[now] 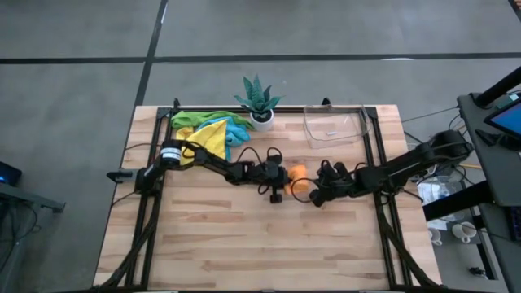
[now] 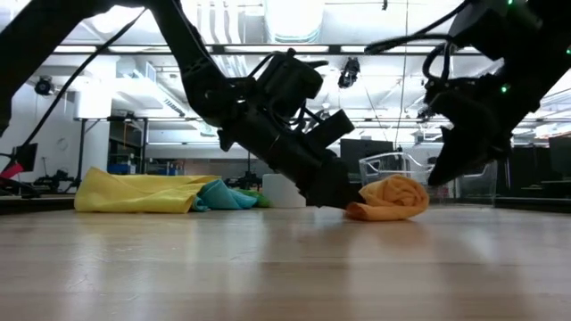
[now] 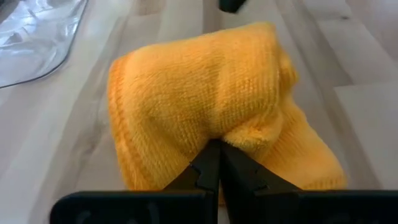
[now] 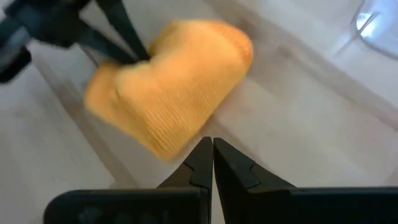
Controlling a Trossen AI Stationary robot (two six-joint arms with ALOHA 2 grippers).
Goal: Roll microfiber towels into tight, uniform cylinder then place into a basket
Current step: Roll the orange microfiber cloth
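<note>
An orange microfiber towel (image 1: 299,179), rolled into a short thick cylinder, lies on the wooden table near its middle. My left gripper (image 1: 286,184) is shut, its tip against the roll's left end (image 2: 352,210). My right gripper (image 1: 314,194) is shut too and hovers just off the roll's right end (image 2: 423,194). More towels, yellow, green and blue (image 1: 207,130), lie heaped at the far left. The clear basket (image 1: 335,127) stands at the far edge, right of the middle. My left gripper presses its shut fingertips (image 3: 211,158) into the roll's end, where a fold of cloth (image 3: 249,134) bulges over them. It slants down from the table's left. The roll rests on the table. My right gripper's tip (image 4: 210,146) stands beside the roll's edge (image 4: 177,146); I cannot tell whether it touches.
A green spiky plant in a white pot (image 1: 260,104) stands at the far edge between the towel heap and the basket. Dark frame rails (image 1: 378,163) run along the table's sides. Bare wood (image 1: 260,244) lies toward the near edge.
</note>
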